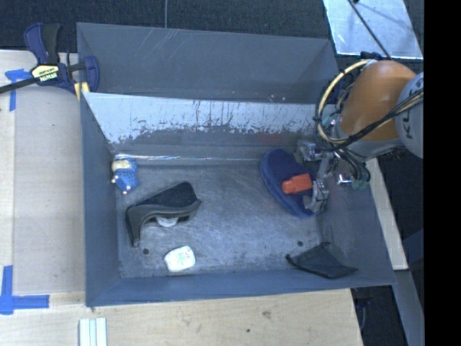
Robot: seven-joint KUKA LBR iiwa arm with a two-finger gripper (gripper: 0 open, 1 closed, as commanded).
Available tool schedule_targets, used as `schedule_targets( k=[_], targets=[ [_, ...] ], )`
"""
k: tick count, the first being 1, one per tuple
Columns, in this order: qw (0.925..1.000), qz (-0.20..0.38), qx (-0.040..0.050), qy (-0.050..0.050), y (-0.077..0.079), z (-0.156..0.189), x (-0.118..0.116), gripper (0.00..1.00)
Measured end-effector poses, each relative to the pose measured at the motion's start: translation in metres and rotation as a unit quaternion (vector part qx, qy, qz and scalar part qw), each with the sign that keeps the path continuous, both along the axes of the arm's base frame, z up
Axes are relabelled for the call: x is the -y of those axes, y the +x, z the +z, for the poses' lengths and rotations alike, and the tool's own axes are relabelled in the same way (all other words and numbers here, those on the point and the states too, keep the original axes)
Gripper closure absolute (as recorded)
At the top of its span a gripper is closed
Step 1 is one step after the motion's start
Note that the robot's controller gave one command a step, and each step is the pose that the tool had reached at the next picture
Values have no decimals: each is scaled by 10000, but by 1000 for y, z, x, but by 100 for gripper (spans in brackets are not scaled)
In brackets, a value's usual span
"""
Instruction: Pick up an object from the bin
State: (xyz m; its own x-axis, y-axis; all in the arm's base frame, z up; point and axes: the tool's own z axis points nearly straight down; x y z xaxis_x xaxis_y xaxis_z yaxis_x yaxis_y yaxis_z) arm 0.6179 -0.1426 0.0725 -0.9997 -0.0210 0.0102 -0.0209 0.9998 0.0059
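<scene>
The bin is slate grey, and its far wall carries a band of whitish streaks and pale scratches. At the right lies a dark blue rounded thing with a bright orange piece on it. Left of centre is a black curved thing. Nearer lies a cream-white lump. At the far left is a small blue toy with a yellowish patch. A flat black scrap lies in the near right corner. The wrist cover is orange-brown.

A: What lies on the right of the bin?
B: A bowl-like thing near the back wall, a small block on it, the gripper at its right edge — and a flat piece in the front right corner.
A: And left?
B: A small figure at the back, a shoe just before it, an oval lump nearer the front.
</scene>
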Motion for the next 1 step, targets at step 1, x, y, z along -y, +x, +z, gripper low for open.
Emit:
schedule_targets(
  k=[1],
  targets=[
    [10000,4,3,-3,0,1,-1,0]
  ],
)
